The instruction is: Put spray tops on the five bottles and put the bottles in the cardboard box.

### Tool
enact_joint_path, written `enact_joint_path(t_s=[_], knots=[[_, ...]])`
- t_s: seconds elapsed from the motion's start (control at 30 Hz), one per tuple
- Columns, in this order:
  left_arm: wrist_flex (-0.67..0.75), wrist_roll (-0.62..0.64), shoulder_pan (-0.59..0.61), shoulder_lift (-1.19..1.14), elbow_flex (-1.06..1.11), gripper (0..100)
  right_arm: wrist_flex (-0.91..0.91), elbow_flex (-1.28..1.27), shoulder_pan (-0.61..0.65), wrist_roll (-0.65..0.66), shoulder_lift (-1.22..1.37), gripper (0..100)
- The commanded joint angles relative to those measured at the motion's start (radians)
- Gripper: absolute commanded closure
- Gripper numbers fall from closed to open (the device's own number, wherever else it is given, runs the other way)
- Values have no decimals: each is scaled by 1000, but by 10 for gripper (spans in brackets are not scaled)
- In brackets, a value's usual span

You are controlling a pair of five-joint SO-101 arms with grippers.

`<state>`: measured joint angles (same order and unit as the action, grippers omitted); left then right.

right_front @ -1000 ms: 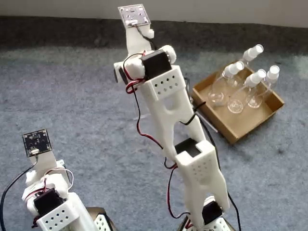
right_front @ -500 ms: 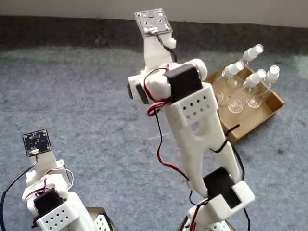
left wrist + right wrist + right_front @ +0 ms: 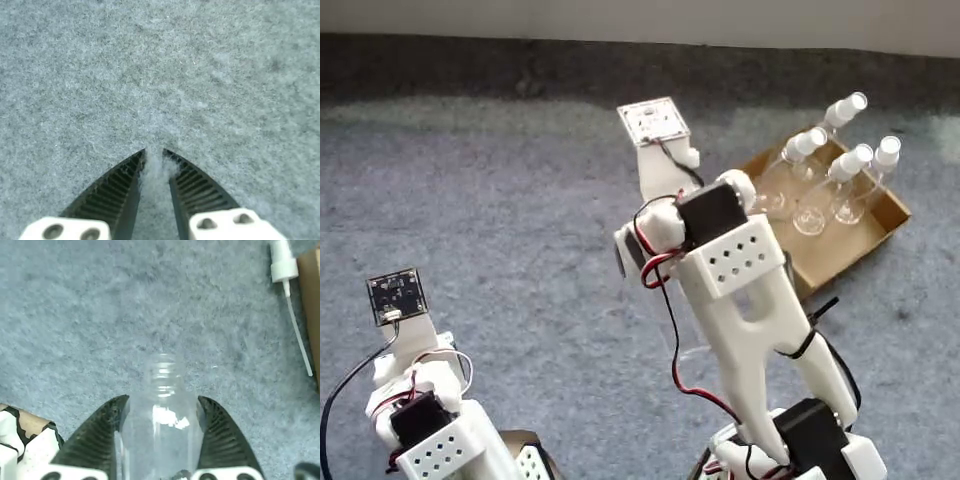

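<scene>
CHANGE: the right arm (image 3: 745,300) is drawn nearer and toward the cardboard box (image 3: 823,268) since half a second ago | RIGHT: the right gripper (image 3: 162,399) is clamped around a capless clear bottle (image 3: 162,427), held over the carpet (image 3: 75,315) | LEFT: the left gripper (image 3: 155,153) is nearly pressed together, empty

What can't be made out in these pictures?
High view: the right arm covers its gripper and most of the bottle it holds.
Right wrist view: the frame edge cuts off the cardboard box and the bottle's base.
High view: boxed bottles too small to judge whether tops are tight.
</scene>
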<state>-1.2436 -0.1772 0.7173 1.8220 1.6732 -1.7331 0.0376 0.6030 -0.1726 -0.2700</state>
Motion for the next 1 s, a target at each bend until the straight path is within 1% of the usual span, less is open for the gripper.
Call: enact_joint_path(t_s=[0.0,0.1,0.17,0.23,0.37,0.47,0.6,0.77,0.87,0.97], knots=[[15,-8,-16,10,21,996,120,-125,-15,12,-47,964],[14,-8,-16,10,21,996,252,-260,-13,12,-53,964],[14,-8,-16,10,21,996,302,-331,-12,12,-53,964],[15,-8,-16,10,21,996,297,-374,-12,12,-54,964],[17,-8,-16,10,21,996,237,-325,-12,12,-93,964],[15,-8,-16,10,21,996,196,-289,-12,12,-177,964],[12,-8,-16,10,21,996,200,-288,-12,12,-312,964],[11,-8,-16,10,21,996,203,-380,-12,12,-463,964],[11,-8,-16,10,21,996,266,-461,-15,12,-539,964],[11,-8,-16,10,21,996,375,-588,-15,12,-604,964]])
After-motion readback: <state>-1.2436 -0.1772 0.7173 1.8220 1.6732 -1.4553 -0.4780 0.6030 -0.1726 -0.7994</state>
